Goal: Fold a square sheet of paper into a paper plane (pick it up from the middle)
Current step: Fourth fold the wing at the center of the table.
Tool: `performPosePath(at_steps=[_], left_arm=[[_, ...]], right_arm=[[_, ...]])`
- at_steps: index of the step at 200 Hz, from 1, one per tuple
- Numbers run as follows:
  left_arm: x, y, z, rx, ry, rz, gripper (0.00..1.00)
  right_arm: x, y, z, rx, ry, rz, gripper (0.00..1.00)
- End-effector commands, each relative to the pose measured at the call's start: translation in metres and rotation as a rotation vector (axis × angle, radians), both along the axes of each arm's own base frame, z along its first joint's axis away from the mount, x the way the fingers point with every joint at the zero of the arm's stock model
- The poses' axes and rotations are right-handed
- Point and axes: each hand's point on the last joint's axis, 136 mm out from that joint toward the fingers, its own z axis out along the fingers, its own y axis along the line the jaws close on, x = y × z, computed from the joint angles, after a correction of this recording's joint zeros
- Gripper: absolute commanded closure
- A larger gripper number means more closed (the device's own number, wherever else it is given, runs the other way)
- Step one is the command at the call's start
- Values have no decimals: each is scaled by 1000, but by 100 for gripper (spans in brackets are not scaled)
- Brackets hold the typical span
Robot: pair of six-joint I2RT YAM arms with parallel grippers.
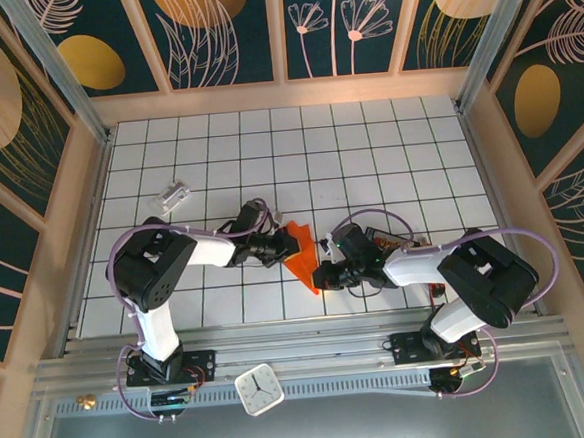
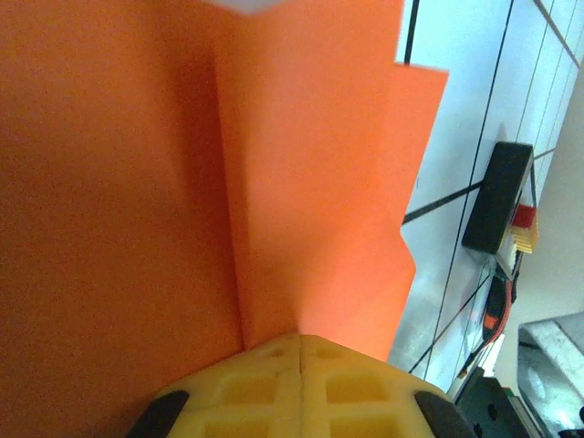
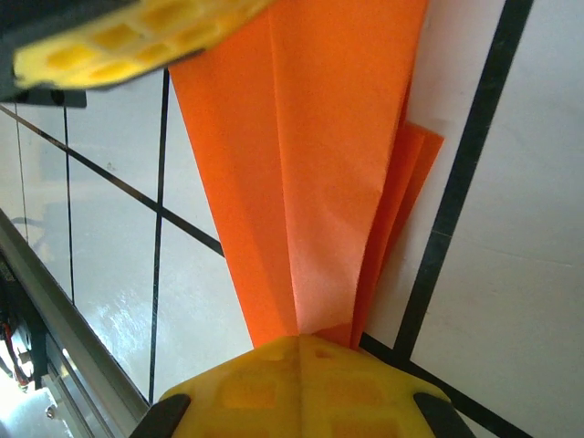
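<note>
The orange sheet of paper (image 1: pixel 300 260) is folded into a narrow, pointed paper plane shape with lengthwise creases and is held between the two arms just above the grid table. My left gripper (image 1: pixel 288 244) is shut on its wide end; in the left wrist view the yellow jaws (image 2: pixel 299 340) meet on a fold of the paper (image 2: pixel 310 182). My right gripper (image 1: pixel 325 274) is shut on the pointed end, where the layers of the paper (image 3: pixel 310 182) taper into its closed jaws (image 3: pixel 299 339). The left fingers (image 3: pixel 119 41) show at the top of the right wrist view.
A small silvery-white block (image 1: pixel 174 195) lies at the back left of the table. A black tray (image 2: pixel 497 196) with red-orange bits sits right of the paper, partly under the right arm (image 1: pixel 415 262). The metal rail (image 3: pixel 55 301) of the near table edge is close by.
</note>
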Motion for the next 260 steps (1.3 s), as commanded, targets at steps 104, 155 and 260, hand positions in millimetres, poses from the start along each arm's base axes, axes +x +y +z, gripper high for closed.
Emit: performPosePath(at_steps=[104, 155, 260], left_arm=[[83, 49, -25, 141, -75, 138, 100], [114, 63, -23, 148, -97, 180, 100], [90, 73, 54, -3, -201, 217, 73]], right_arm=[[-53, -68, -67, -351, 184, 6, 100], [-55, -69, -68, -357, 187, 10, 100], [31, -6, 72, 101, -143, -87, 84]])
